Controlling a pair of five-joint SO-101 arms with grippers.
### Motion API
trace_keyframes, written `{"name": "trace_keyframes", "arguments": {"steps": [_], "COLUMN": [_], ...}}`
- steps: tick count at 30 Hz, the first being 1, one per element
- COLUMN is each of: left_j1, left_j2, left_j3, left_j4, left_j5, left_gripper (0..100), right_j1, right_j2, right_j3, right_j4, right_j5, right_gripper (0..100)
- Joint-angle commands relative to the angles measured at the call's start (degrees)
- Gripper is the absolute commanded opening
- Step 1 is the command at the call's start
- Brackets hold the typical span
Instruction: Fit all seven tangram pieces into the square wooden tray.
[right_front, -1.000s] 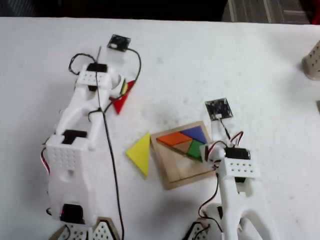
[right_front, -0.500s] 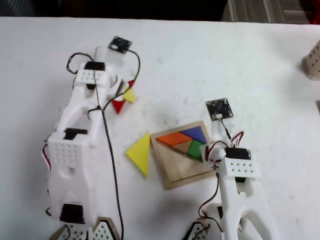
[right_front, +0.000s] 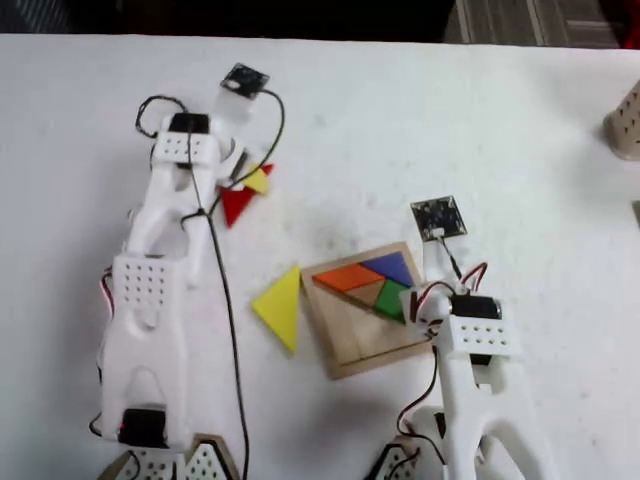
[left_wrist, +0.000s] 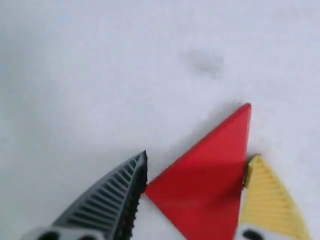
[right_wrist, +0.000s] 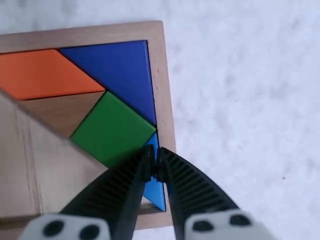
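Note:
The square wooden tray lies at the table's middle, holding an orange parallelogram, a large blue triangle, a green square and a brown triangle. My right gripper is shut, its tips over a small blue triangle at the tray's edge. A red triangle lies flat on the table. My left gripper is open and straddles it, with the yellow finger against one edge and the black finger at a corner. A large yellow triangle rests left of the tray.
A beige perforated object stands at the table's right edge. A black cable runs along the left arm. White table surface stretches behind the tray.
The left arm has stretched farther from its base, and its yellow finger has come out beside the red triangle. The right arm has stayed still.

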Motion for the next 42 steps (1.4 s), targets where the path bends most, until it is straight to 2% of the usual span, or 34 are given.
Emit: {"name": "trace_keyframes", "arguments": {"steps": [1, 3, 8, 12, 14, 18, 24, 30, 35, 38, 42], "left_j1": [0.7, 0.7, 0.3, -0.1, -0.4, -3.7, -5.7, -4.5, -4.5, -3.1, -1.2], "left_j2": [5.0, 6.1, 7.1, 7.5, 7.4, 7.0, 3.6, -7.7, -13.8, -15.9, -17.6], "left_j3": [-7.0, -9.8, -16.7, -21.6, -22.0, -19.2, -10.7, 7.9, 22.2, 27.1, 28.0], "left_j4": [5.1, 6.9, 16.4, 28.3, 30.8, 30.8, 30.9, 29.5, 21.3, 18.8, 19.3], "left_j5": [-3.7, -5.1, -6.1, -5.9, -5.3, 2.7, 8.4, 8.6, 8.3, 8.3, 8.4], "left_gripper": [16, 8, 9, 9, 9, 8, 8, 8, 8, 2, 2], "right_j1": [-0.2, -0.2, -0.2, -0.2, -0.2, -0.2, -0.2, -0.3, -0.3, -0.3, -0.2], "right_j2": [-1.9, -1.9, -1.8, -1.8, -1.8, -1.8, -1.8, -1.8, -1.8, -1.8, -1.8], "right_j3": [-0.4, -0.4, -0.4, -0.4, -0.4, -0.4, -0.4, -0.4, -0.4, -0.4, -0.4], "right_j4": [-0.7, -0.8, -1.6, -1.6, -1.6, -1.6, -1.6, -1.6, -1.6, -1.6, -1.6], "right_j5": [0.3, 0.3, 0.3, 0.3, 0.3, 0.4, 0.4, 0.6, 0.6, 0.6, 0.6], "right_gripper": [1.8, 1.8, 1.8, 1.8, 1.8, 1.8, 1.8, 1.8, 1.8, 1.8, 1.8]}}
